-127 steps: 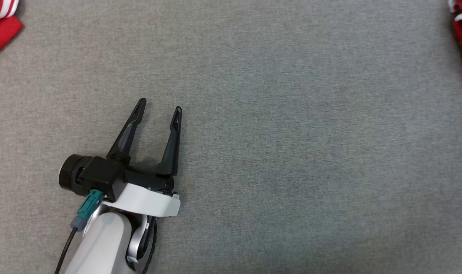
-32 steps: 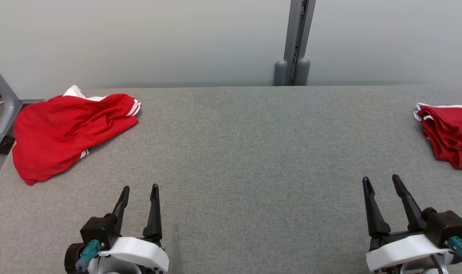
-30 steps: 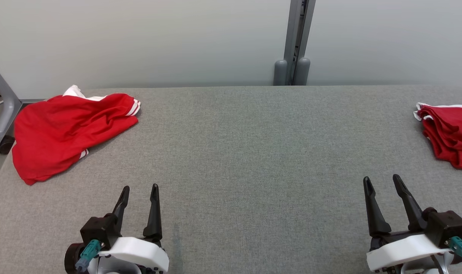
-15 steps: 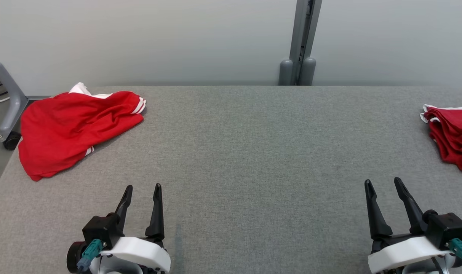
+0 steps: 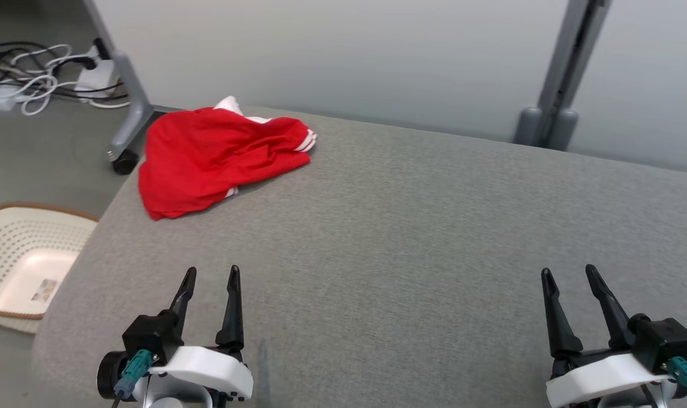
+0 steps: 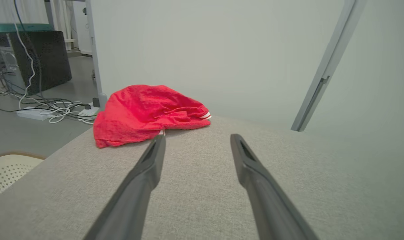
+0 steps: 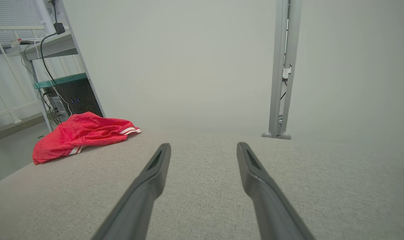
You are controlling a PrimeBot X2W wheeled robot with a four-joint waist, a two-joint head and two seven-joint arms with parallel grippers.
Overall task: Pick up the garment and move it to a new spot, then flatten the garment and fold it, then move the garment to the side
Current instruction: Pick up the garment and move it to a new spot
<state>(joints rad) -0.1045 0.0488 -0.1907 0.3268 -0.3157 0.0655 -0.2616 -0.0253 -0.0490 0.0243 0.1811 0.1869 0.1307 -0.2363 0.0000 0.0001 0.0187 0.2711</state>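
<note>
The red garment point(image 5: 218, 153) is lying crumpled at the far left corner of the grey padded bench point(image 5: 411, 226), bunched into soft folds. White stripes are showing along a hem on the side facing the middle of the bench, and a bit of white fabric is poking out at its far side. Its left part is reaching the bench's left edge.

The left gripper point(image 5: 213, 270) is hanging over the near edge of the bench, toward the near left corner, with its two dark fingers point(image 5: 231, 306) spread apart and nothing between them. The fingers are pointing toward the far edge, and the garment is lying well ahead of them. In the left wrist view the garment is appearing just beyond the tip of the left-hand finger.

The right gripper point(image 5: 568, 270) is hanging over the near edge as well, toward the near right corner, its jaws likewise parted and empty. It is standing well apart from the garment, with most of the bench's width between them.

Off the bench's left edge, a pale perforated basket point(image 5: 15, 243) with a brown rim is sitting on the floor point(image 5: 37, 164). Beyond the far left corner, a grey wheeled leg point(image 5: 129, 113) is standing beside a tangle of cables point(image 5: 37, 85). A grey post point(image 5: 553, 107) is rising against the wall point(image 5: 320, 51) behind the far edge.
</note>
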